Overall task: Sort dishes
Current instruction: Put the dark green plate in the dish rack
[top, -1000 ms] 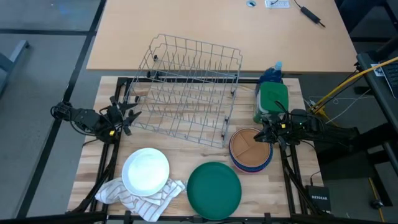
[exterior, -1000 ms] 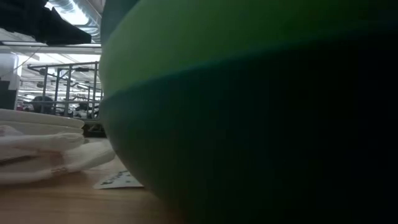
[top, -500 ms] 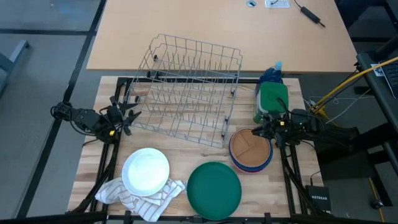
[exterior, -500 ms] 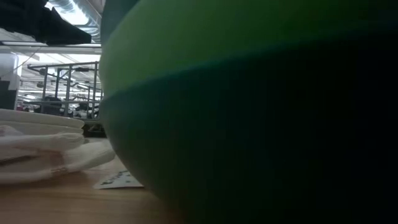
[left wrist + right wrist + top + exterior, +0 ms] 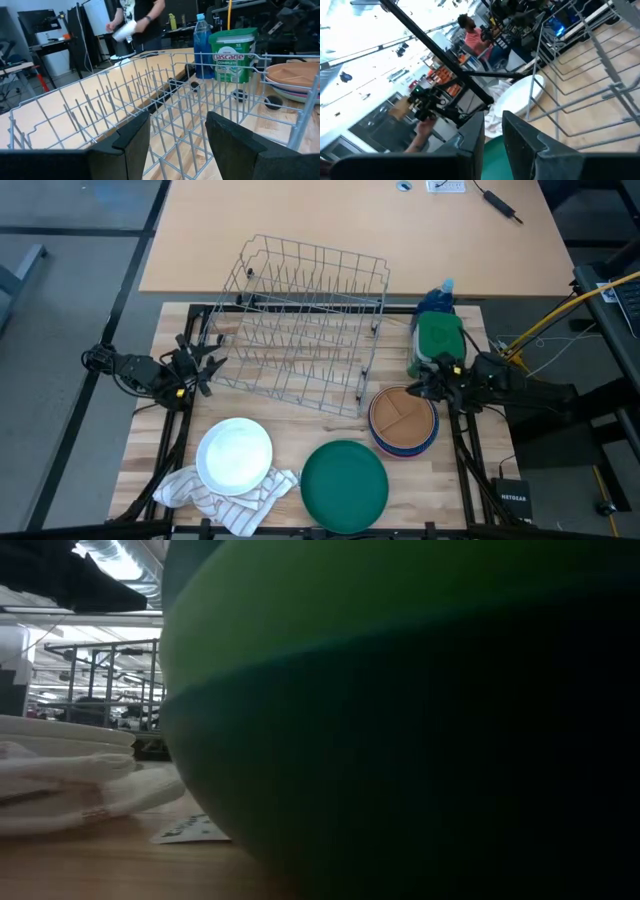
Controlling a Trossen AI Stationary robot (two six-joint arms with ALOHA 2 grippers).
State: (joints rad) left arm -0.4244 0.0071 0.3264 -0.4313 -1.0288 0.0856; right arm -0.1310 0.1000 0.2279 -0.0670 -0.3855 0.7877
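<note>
A stack of dishes (image 5: 403, 420) with a tan-brown plate on top sits at the right. It also shows in the left wrist view (image 5: 295, 75). A white plate (image 5: 235, 455) lies on the striped cloth (image 5: 225, 492). A dark green plate (image 5: 344, 485) lies at the near edge and fills the low view (image 5: 400, 740). My right gripper (image 5: 424, 386) is at the stack's far right rim, its fingers (image 5: 492, 135) a narrow gap apart with nothing between them. My left gripper (image 5: 205, 365) is open and empty by the wire rack's left side.
The wire dish rack (image 5: 305, 325) stands at the far middle and fills the left wrist view (image 5: 165, 100). A green-lidded container (image 5: 438, 340) and a blue bottle (image 5: 437, 298) stand behind the stack. People show in the room beyond (image 5: 140, 20).
My right gripper has shifted slightly toward the far edge beside the dish stack. The dishes have stayed where they were.
</note>
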